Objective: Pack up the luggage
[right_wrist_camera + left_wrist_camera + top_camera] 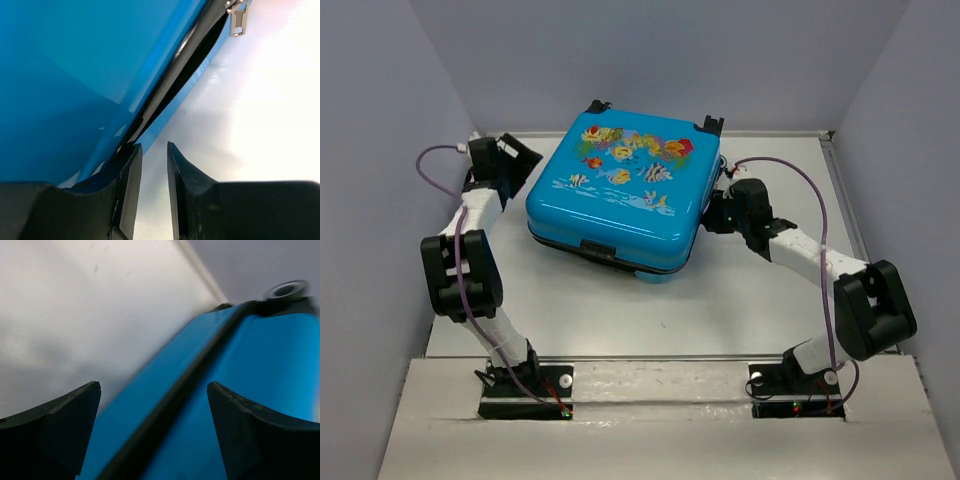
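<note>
The luggage [620, 190] lies flat on the table with its lid down and its fish-and-coral print facing up. My left gripper [528, 160] stands open at its far left side. In the left wrist view the blue shell [270, 365] and its dark zipper seam run between the spread fingers of the left gripper [154, 390]. My right gripper [713, 212] is at the right side of the luggage. In the right wrist view the right gripper [154, 147] is nearly shut with a thin empty gap, its left finger against the seam of the shell [75, 75].
The white table [750, 290] is boxed in by grey walls at the back and on both sides. Black wheels [712, 124] stick out at the far edge of the case. A metal zipper pull [239, 20] hangs at the seam on the right side.
</note>
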Action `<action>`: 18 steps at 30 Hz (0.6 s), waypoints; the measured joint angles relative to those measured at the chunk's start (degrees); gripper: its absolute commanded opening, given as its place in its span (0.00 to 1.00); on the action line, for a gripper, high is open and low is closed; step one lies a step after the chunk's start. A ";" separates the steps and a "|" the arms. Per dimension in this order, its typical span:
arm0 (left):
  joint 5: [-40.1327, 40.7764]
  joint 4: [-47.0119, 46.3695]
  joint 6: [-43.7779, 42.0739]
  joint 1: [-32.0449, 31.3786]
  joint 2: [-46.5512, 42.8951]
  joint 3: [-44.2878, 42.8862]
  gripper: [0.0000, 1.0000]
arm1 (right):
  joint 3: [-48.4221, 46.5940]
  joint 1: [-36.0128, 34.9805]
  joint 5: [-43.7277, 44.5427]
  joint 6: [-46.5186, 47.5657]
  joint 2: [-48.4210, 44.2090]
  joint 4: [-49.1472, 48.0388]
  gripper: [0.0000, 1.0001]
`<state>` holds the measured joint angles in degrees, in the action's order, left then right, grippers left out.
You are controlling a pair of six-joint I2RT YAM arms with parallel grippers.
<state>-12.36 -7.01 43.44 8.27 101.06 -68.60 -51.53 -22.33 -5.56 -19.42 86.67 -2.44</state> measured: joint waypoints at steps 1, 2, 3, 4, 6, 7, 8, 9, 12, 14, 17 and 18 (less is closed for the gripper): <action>0.37 1.68 -0.98 0.17 -1.62 -2.45 0.99 | 0.63 -0.11 -0.07 0.00 -1.84 0.61 0.33; 0.48 3.13 -2.21 0.57 -4.28 -5.16 0.99 | 1.31 -0.24 -0.24 0.04 -3.26 0.76 0.31; 0.55 4.00 -3.13 0.87 -6.62 -6.54 0.99 | 2.27 -0.31 -0.52 0.07 -4.83 0.81 0.28; 0.59 4.42 -3.82 1.16 -8.50 -7.08 0.98 | 3.08 -0.39 -0.90 0.04 -6.12 0.79 0.21; 0.79 5.27 -5.62 2.19 -15.91 -6.71 0.90 | 5.99 -0.76 -2.62 0.00 -9.46 0.66 0.10; 0.57 4.85 -6.10 2.51 -18.95 -5.53 0.85 | 6.91 -1.05 -3.30 0.20 -10.49 0.61 0.08; 0.33 4.63 -6.80 2.97 -23.98 -2.97 0.76 | 7.96 -1.29 -4.04 0.07 -11.58 0.66 0.07; 0.04 4.37 -7.61 3.10 -28.55 0.33 0.60 | 9.09 -1.44 -5.27 0.00 -12.63 0.61 0.07; -2.54 4.24 -9.53 1.88 -40.26 10.32 0.43 | 12.00 -1.84 -7.80 -0.20 -15.50 0.90 0.07; -4.92 5.66 -11.34 0.98 -47.01 18.53 0.39 | 13.11 -2.27 -8.17 -0.26 -16.81 1.81 0.09; -7.28 10.40 -13.53 0.39 -54.51 27.45 0.35 | 15.61 -3.21 -8.13 -0.33 -20.15 3.69 0.24; -8.17 12.31 -14.03 0.31 -56.65 30.49 0.34 | 16.65 -3.45 -8.15 -0.31 -21.55 4.09 0.26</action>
<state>-20.53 5.30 29.41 8.58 44.40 -38.11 -34.87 -25.78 -13.72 -19.73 65.12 1.65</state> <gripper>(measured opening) 0.363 0.180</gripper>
